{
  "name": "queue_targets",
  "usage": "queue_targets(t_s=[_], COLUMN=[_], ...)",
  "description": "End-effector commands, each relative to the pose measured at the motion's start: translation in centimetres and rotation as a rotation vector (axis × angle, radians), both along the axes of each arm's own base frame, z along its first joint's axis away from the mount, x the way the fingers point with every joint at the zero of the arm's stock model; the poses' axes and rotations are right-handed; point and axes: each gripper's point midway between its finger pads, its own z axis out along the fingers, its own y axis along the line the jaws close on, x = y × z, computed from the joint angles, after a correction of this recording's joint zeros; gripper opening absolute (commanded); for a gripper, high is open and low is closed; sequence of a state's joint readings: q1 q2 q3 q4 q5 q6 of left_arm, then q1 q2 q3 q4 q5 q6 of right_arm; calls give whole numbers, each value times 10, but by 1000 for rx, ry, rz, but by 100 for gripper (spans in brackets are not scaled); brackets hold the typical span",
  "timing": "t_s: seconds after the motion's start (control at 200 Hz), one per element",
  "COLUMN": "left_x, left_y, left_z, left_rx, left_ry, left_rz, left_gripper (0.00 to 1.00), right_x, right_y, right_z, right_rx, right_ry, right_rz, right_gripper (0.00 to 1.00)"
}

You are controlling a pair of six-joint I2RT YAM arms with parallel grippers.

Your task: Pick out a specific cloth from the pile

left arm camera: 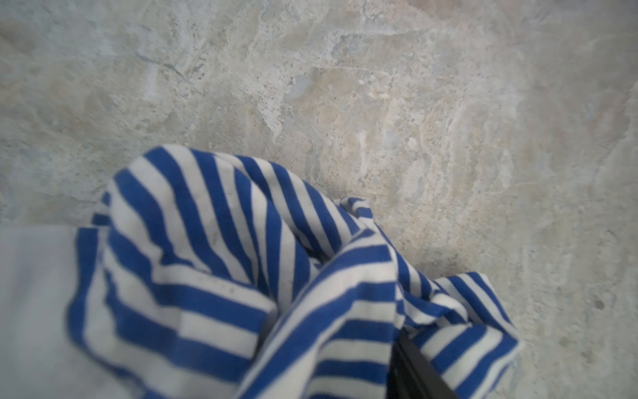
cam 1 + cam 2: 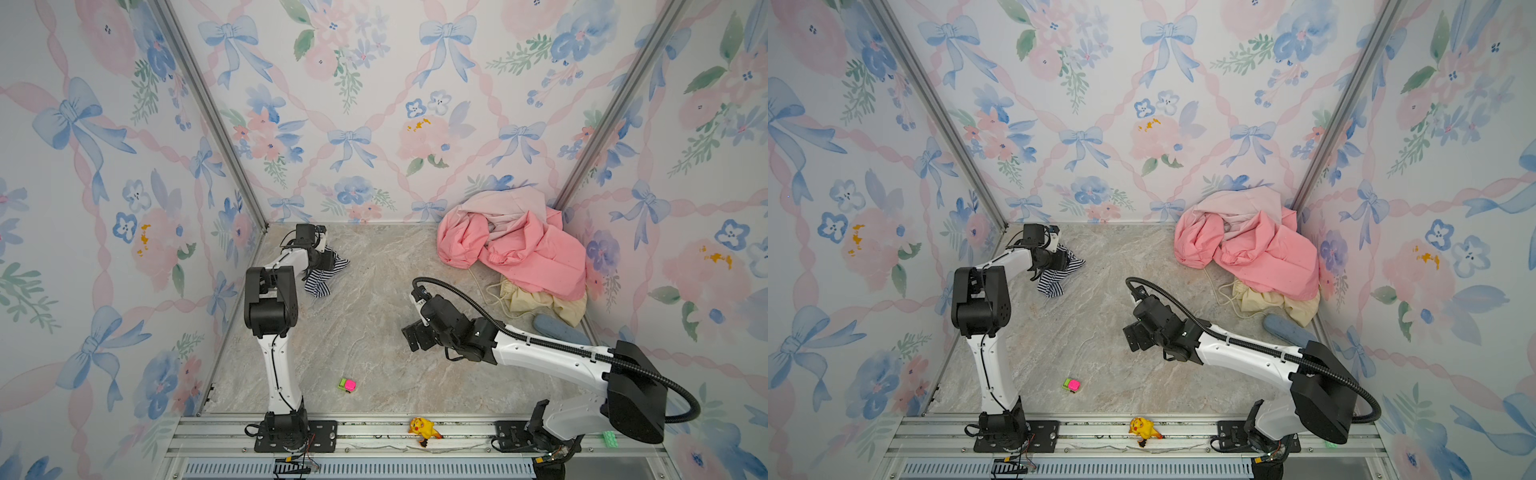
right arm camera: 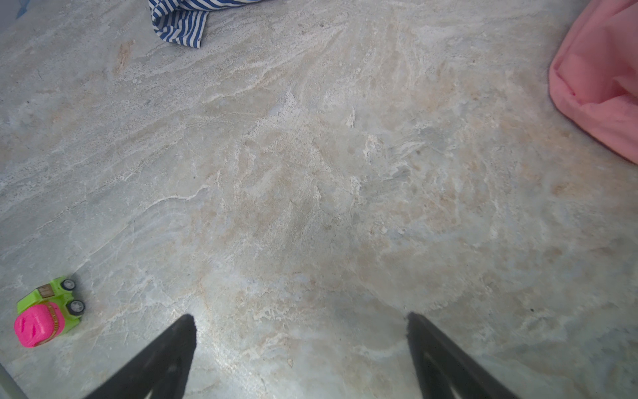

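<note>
Navy-and-white stripes: in both top views the cloth (image 2: pixel 322 276) (image 2: pixel 1054 278) is seen at the back left of the tabletop (image 2: pixel 365 332), well apart from the pile (image 2: pixel 519 245), which is heaped in the back right corner. The left end effector (image 2: pixel 330 258) is buried in the cloth's upper part. Fabric is bunched around it and trails down onto the tabletop. The right end effector (image 2: pixel 409 337) is held over bare tabletop near the middle, with nothing in it. At the pile's near edge a cream-yellow cloth (image 2: pixel 536 301) with a drawstring (image 2: pixel 490 291) is partly covered by salmon-pink fabric. A green-and-pink toy truck (image 2: pixel 347 384) is parked near the front.

Left wrist: the cloth (image 1: pixel 241 259) is draped over the end effector and fills the lower half. Only 1 black finger (image 1: pixel 414 366) is exposed, with fabric against it. How far the jaws are closed, and whether the cloth is pinched, cannot be told.

Right wrist: 2 black fingers (image 3: pixel 165 352) are seen spread wide, with only tabletop between them. The cloth (image 3: pixel 179 24), a salmon-pink edge of the pile (image 3: pixel 597 89) and the toy truck (image 3: pixel 48 311) are all well clear of them.
</note>
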State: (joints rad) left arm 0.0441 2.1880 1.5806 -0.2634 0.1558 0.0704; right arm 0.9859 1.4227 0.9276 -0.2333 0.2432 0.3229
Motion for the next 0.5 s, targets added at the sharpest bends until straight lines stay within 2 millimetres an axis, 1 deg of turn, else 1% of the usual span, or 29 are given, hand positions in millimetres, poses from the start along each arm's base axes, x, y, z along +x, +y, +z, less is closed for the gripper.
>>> queue_targets(t_s=[0.0,0.025,0.03,0.1,0.19,0.34,0.495], left_x=[-34,-34,-34,-34,-31,-16,3], left_y=[-4,-4,-4,-7,-12,-17,-9], left_z=[-39,-37,-37,-26,-4,44,100], left_rx=[-66,-69,-68,-73,-120,-175,-187], left_ry=[168,166,164,144,105,7,-107], left_rz=[-11,-10,-10,-25,-30,-22,42], left_gripper=[13,1,0,0,0,0,0], right_x=[-3,-4,-4,-5,-6,-7,-8], right_y=[0,0,0,-1,-3,-3,-1], right_z=[14,14,14,17,18,16,16], right_rx=[8,9,8,12,16,18,19], right_ry=[-18,-18,-18,-24,-29,-25,-28], right_rz=[-7,-4,-4,-2,-5,-6,-3], right_gripper=[97,97,97,97,97,97,97])
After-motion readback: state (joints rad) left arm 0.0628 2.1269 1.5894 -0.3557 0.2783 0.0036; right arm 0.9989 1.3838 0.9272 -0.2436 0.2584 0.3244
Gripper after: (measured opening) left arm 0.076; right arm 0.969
